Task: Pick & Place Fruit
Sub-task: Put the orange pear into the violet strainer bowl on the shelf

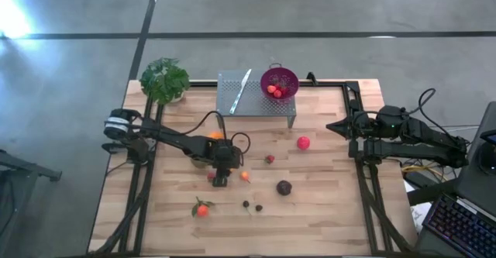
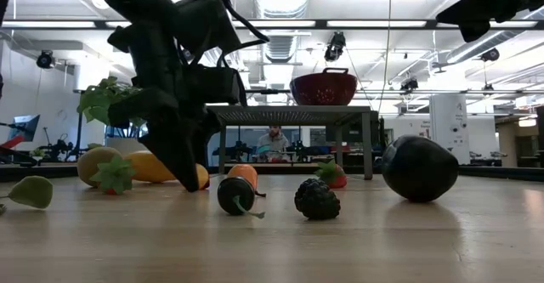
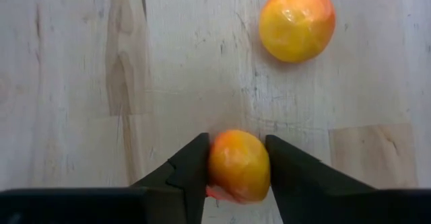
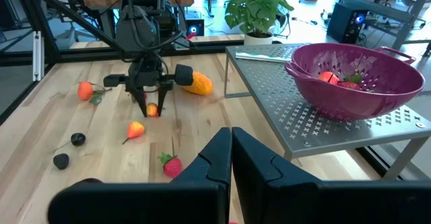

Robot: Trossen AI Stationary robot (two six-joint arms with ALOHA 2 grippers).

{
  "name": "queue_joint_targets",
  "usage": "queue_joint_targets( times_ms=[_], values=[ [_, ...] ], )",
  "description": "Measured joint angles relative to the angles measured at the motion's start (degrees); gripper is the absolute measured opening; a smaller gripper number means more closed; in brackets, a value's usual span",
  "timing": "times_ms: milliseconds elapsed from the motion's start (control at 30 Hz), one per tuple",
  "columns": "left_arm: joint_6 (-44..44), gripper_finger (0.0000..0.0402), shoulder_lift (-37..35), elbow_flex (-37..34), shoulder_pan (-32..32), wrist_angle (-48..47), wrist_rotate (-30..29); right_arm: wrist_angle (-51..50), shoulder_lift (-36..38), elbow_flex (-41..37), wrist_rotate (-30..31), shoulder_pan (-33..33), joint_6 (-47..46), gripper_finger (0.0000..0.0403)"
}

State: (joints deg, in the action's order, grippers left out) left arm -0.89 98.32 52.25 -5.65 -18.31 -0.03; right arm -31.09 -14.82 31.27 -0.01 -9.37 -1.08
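Colander (image 4: 357,83) on the metal rack (image 4: 303,126) holds red fruit pieces (image 4: 337,80); left gripper (image 3: 237,167) is clamped on a small orange fruit (image 3: 237,165); right gripper (image 4: 231,150) has its fingers together.

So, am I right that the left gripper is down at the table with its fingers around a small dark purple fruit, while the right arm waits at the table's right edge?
Not quite: the fruit between the left gripper's fingers is orange-yellow, not dark purple, as the left wrist view shows. The rest holds: that gripper is down at the table, and the right arm waits at its right edge.
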Motion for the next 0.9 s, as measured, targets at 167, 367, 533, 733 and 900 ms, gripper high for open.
queue_joint_targets(
  times_ms=[167,367,533,733,900],
  values=[
    [0.0,0.0132,0.0,0.0,0.0,0.0,0.0,0.0,0.0,0.0,0.0,0.0,0.0,0.0008],
    [0.0,0.0134,0.0,0.0,0.0,-0.1,0.0,0.0,0.0,0.0,0.0,0.0,0.0,0.0008],
    [0.0,0.0132,-0.2,0.0,0.0,-0.2,0.0,0.0,0.0,0.0,0.0,0.0,0.0,0.0008],
    [0.1,0.0133,-2.4,-0.2,0.0,-1.6,0.0,0.0,0.0,0.0,0.0,0.0,0.0,0.0008],
    [0.1,0.0133,-3.6,1.5,0.0,-3.0,0.0,0.0,0.0,0.0,0.0,0.0,0.0,0.0008]
  ],
)
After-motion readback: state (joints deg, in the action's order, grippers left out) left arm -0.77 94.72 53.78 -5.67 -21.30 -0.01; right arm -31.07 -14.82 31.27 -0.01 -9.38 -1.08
